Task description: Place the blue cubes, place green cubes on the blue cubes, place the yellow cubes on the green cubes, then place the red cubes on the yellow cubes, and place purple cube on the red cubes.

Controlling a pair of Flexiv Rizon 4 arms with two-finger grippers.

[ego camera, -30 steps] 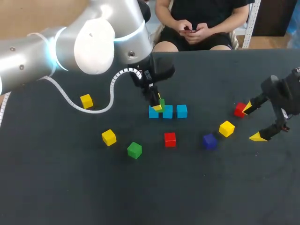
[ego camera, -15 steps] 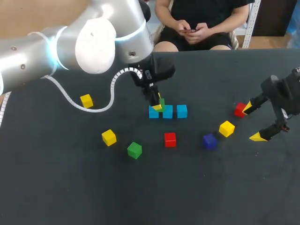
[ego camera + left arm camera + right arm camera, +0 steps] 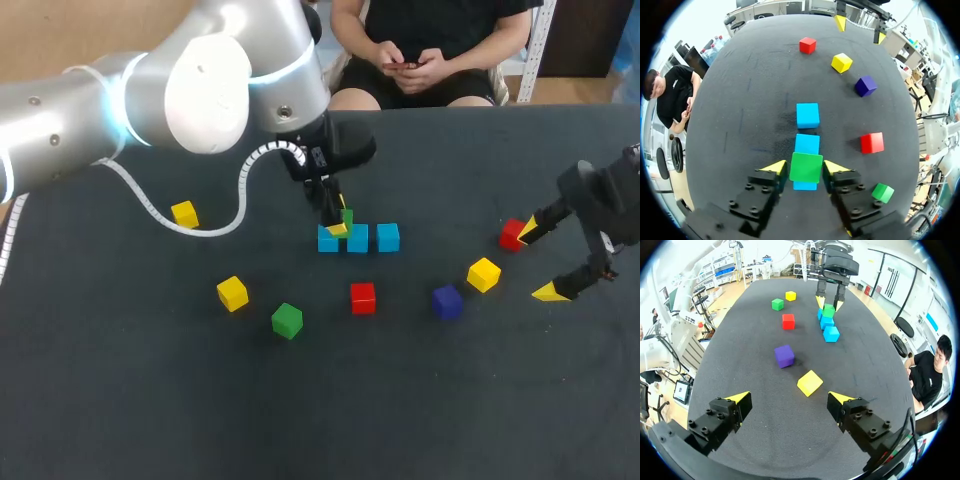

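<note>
A green cube is gripped between both fingers of the left gripper, over the gap between the end and middle cubes of a row of 3 blue cubes. Whether it touches those cubes cannot be told. The right gripper is held wide open above the dark worktop, with a yellow cube just ahead of it.

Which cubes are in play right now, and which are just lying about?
In play: green cube in the left gripper; row of three blue cubes under it.
Lying about: other green cube, three yellow cubes, two red cubes, purple cube, all loose; right gripper open, empty.
</note>
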